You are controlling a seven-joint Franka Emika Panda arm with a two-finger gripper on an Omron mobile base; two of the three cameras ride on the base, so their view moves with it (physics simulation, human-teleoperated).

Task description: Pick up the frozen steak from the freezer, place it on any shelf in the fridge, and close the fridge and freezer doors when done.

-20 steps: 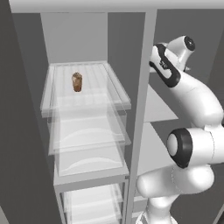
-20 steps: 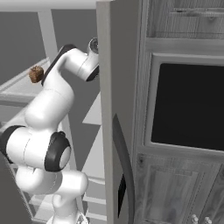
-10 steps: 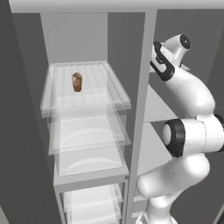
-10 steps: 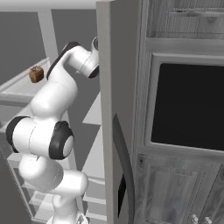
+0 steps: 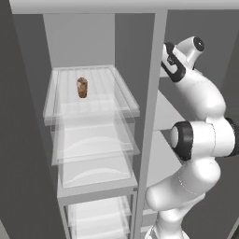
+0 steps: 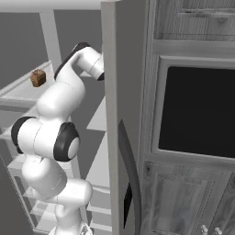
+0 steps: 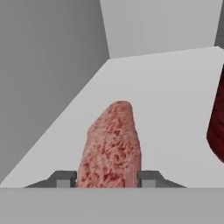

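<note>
The frozen steak (image 7: 111, 140), a pinkish-red mottled chunk, lies on an opaque grey shelf (image 7: 175, 83) of the freezer (image 5: 169, 116). My gripper (image 7: 108, 178) is shut on it: one fingertip presses each side of its near end. In the left base view my arm reaches up into the narrow right compartment, hand high by the divider. The fridge (image 5: 93, 42) stands open on the left, its top clear ribbed shelf (image 5: 130, 95) carrying a brown lump (image 5: 82, 87). The freezer door (image 6: 121, 92) stands open beside the arm.
A dark red piece of what looks like meat is on the same freezer shelf, close to the steak's right in the hand view. The freezer's side wall (image 7: 43, 65) is close on the left. A wooden cabinet with a dark oven panel (image 6: 197, 110) lies past the door.
The jaws have closed from wide open onto the steak's sides. The arm's elbow has shifted slightly while the hand stays in the freezer.
</note>
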